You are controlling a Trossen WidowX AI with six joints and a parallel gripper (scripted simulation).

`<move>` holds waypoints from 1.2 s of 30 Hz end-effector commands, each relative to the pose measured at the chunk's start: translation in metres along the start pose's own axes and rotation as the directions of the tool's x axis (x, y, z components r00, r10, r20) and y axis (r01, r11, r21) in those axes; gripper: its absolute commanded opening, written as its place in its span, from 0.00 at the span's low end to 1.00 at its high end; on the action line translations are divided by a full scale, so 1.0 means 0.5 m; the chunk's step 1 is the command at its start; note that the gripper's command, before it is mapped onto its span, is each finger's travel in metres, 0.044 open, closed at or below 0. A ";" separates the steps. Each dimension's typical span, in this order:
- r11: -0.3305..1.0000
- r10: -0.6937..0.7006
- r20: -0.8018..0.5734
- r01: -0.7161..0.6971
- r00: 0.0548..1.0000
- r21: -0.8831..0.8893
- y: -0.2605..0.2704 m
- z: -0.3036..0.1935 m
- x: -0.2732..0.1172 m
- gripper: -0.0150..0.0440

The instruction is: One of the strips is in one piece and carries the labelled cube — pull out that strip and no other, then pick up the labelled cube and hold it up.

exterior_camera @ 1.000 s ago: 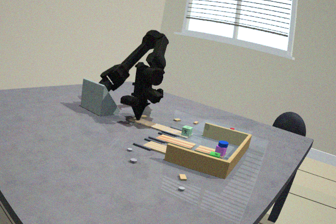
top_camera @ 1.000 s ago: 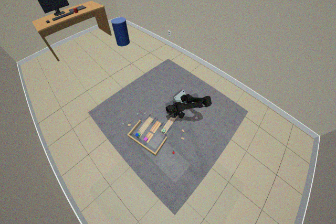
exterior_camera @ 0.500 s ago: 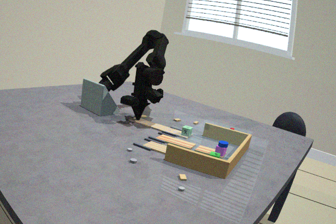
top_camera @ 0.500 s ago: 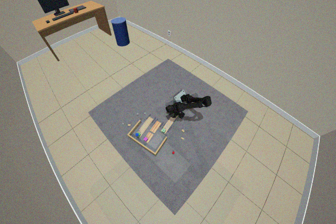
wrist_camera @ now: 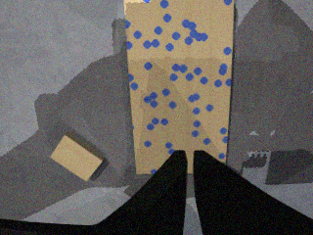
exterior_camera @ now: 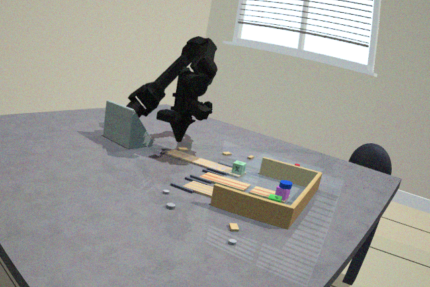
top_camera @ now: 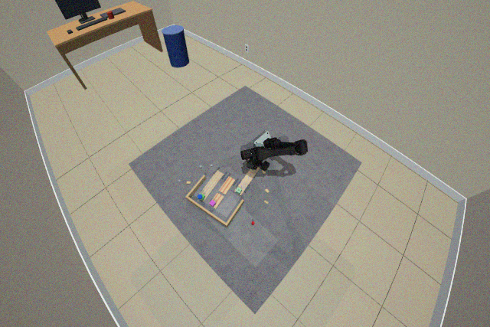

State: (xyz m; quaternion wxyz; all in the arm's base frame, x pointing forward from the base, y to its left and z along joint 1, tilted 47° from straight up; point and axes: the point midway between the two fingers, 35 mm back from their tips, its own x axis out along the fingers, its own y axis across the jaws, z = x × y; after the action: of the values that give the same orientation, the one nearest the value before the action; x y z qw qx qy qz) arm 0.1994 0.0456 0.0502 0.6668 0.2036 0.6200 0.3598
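Observation:
A pale wooden strip (top_camera: 249, 180) (exterior_camera: 205, 162) (wrist_camera: 181, 113) lies out past the open side of the tray, toward the arm's base; blue dots cover its near end in the wrist view. A light green cube (top_camera: 238, 190) (exterior_camera: 238, 167) marked X sits on its tray-side end. My gripper (exterior_camera: 179, 140) (wrist_camera: 189, 160) is shut but for a thin gap, with nothing between the tips, just above the strip's near end. A red-striped strip (top_camera: 227, 185) (exterior_camera: 226, 180) is parted from a shorter piece (top_camera: 218, 198) (exterior_camera: 260, 191). Another strip (top_camera: 213, 184) (exterior_camera: 197, 187) lies beside them.
A wooden-walled tray (top_camera: 207, 210) (exterior_camera: 251, 208) surrounds the strips' far ends. A magenta cube (top_camera: 213, 203) (exterior_camera: 281, 194) and a blue round piece (top_camera: 200, 197) (exterior_camera: 285, 184) stand inside. Dark rails flank the strips. A small wooden block (exterior_camera: 183, 148) (wrist_camera: 77, 158) lies beside the pulled-out strip.

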 end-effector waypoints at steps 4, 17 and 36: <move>0.996 0.003 -0.011 -0.004 1.000 -0.086 0.002 0.052 -0.004 0.52; 0.996 0.003 -0.009 -0.004 1.000 -0.089 0.005 0.164 -0.017 1.00; 0.996 0.003 -0.005 -0.003 1.000 -0.093 0.012 0.328 -0.038 1.00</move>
State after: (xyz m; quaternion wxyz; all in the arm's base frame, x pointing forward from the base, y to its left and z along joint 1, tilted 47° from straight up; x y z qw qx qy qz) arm 0.3492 0.0614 0.0891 0.6751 0.1708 0.6031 0.3889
